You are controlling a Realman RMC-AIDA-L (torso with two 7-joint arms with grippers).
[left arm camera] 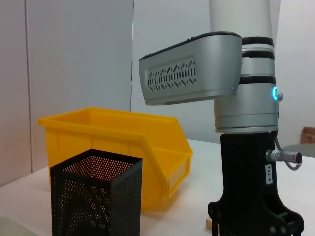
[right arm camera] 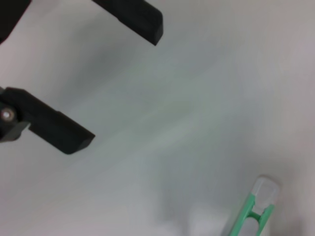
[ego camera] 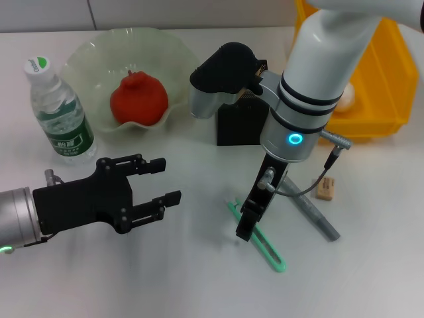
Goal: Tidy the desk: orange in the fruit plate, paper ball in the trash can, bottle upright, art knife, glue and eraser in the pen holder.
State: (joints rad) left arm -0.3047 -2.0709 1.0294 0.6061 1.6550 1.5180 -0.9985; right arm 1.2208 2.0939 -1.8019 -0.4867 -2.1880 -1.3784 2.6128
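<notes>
Right pincer (ego camera: 246, 225) points down at the near-centre of the desk (ego camera: 199, 278), its tip touching or just above the green art knife (ego camera: 265, 244) lying flat there; whether its fingers are spread or closed cannot be told, but the placement reads as lining up a pick. Left pincer (ego camera: 159, 180) hovers at near left, fingers wide and holding nothing, probably kept clear. Black mesh pen holder (ego camera: 240, 122) waits at far centre; grey glue (ego camera: 311, 212) and eraser (ego camera: 324, 189) lie right of the knife, bottle (ego camera: 59, 109) upright far left.
</notes>
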